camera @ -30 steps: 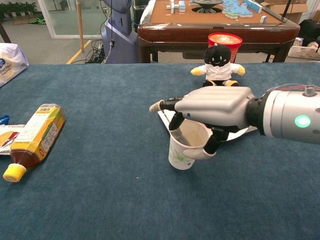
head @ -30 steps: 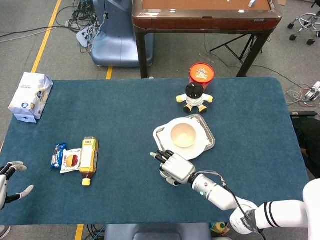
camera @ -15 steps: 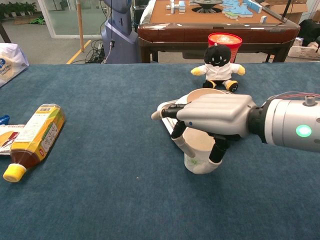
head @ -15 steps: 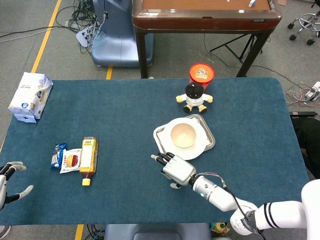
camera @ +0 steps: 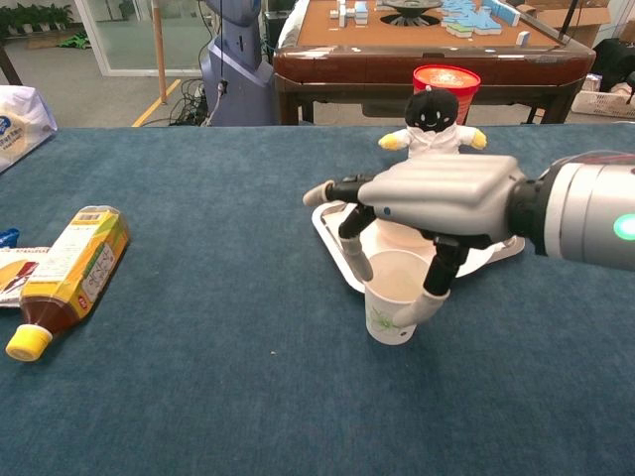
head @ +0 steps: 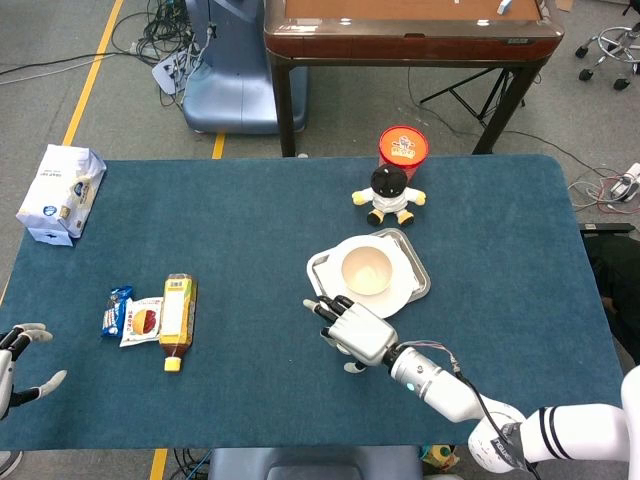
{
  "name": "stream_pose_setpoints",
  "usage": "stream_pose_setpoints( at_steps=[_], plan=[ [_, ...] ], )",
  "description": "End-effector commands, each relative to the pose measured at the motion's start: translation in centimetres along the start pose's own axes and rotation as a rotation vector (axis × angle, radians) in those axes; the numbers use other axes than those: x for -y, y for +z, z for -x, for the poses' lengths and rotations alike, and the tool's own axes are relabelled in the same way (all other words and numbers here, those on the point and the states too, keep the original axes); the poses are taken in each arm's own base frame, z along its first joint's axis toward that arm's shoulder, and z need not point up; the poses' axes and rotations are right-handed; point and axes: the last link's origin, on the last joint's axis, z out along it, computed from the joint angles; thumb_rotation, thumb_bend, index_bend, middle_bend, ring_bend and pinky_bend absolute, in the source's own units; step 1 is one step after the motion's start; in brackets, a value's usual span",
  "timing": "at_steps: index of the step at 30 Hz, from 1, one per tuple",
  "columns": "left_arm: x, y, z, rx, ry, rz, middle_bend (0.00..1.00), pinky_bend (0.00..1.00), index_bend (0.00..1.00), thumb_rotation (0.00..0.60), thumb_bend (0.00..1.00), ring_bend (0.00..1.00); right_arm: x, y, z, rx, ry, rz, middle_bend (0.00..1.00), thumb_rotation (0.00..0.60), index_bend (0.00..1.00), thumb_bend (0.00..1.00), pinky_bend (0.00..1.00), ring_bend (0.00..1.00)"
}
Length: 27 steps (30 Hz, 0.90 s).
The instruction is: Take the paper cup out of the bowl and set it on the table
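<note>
The white paper cup stands upright on the blue table, just in front of the metal tray. My right hand hovers over it, one finger at the left of the rim and the thumb along its right side, so the cup still sits between them. From the head view the right hand covers nearly all of the cup. The cream bowl sits empty on a white plate in the tray. My left hand is held above the table's left end, fingers apart and holding nothing.
A plush doll and a red tub stand behind the tray. A tea bottle lies beside snack packets at the left. A white bag is at the far left corner.
The right hand carried the cup slightly right and set it upright on the table, then rose so the cup's open mouth shows. The left hand has not moved.
</note>
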Motion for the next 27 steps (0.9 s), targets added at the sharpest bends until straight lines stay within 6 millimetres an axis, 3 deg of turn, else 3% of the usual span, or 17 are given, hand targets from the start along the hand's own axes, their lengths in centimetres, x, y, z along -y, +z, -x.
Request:
stream_pose_setpoints(
  at_steps=[1, 7, 18, 27],
  plan=[
    [0.0, 0.0, 0.0, 0.0, 0.002, 0.0, 0.31, 0.53, 0.4, 0.6, 0.13, 0.33, -0.6, -0.6, -1.6, -0.047, -0.011, 0.028, 0.05, 0.6, 0.5, 0.18, 0.14, 0.0],
    [-0.2, 0.0, 0.2, 0.007, 0.008, 0.002, 0.31, 0.53, 0.4, 0.6, 0.13, 0.33, -2.9, -2.6, -3.3, -0.136, -0.131, 0.131, 0.08, 0.6, 0.5, 0.18, 0.14, 0.0],
    [-0.5, -0.1, 0.2, -0.006, 0.01, 0.02, 0.31, 0.53, 0.4, 0.6, 0.13, 0.33, -7.1, -8.4, -2.4, -0.203, -0.216, 0.36, 0.1, 0.6, 0.51, 0.18, 0.14, 0.0],
    [-0.7, -0.1, 0.4, -0.015, 0.01, 0.041, 0.31, 0.53, 0.4, 0.6, 0.13, 0.33, -9.1, -16.7, 0.1, -0.216, -0.124, 0.651, 0.11, 0.6, 0.5, 0.18, 0.14, 0.0]
  ],
)
